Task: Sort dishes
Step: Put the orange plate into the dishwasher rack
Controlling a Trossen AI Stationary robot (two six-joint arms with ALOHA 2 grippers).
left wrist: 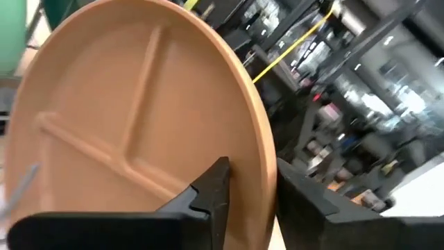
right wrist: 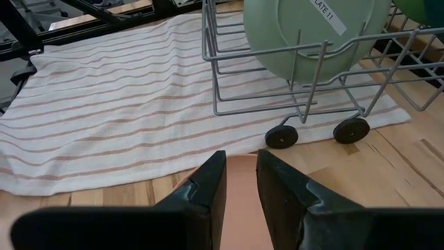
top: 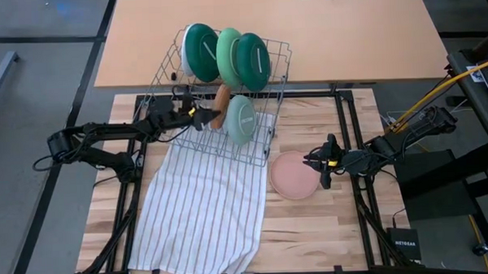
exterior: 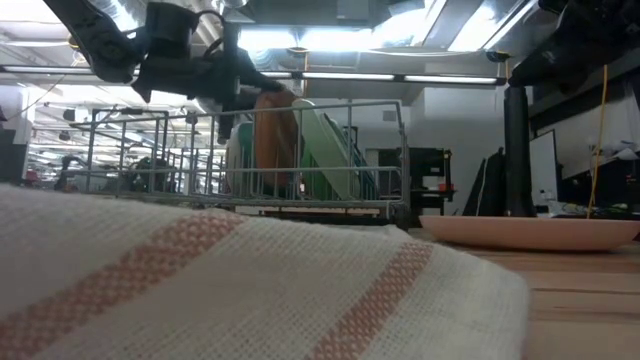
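Note:
A brown divided plate (top: 221, 105) (left wrist: 139, 125) stands on edge in the grey wire rack (top: 157, 83), among dark green (top: 254, 62), light green (top: 229, 54) and pale mint (top: 241, 119) plates that also stand upright there. My left gripper (top: 204, 116) (left wrist: 251, 167) reaches in level from the table's left, open, with its fingers on either side of the brown plate's rim. A pink plate (top: 290, 174) (exterior: 530, 232) lies flat on the wood to the right of the rack. My right gripper (top: 322, 168) (right wrist: 239, 163) hovers over the pink plate's right edge, its fingers a little apart with nothing between them. My left gripper straddles the brown plate's rim (left wrist: 267, 160), one finger in front of the divided face, the other behind the plate's back. It comes in level from the table's left. A gap shows between rim and back finger. Whether the front finger (left wrist: 208, 198) touches the face, I cannot tell.
A white cloth with pink stripes (top: 202, 212) lies under the rack and spreads toward the near edge. The rack stands on small black wheels (right wrist: 281, 137). Bare wood lies right of the cloth around the pink plate. A second tabletop (top: 346, 36) adjoins at the far side.

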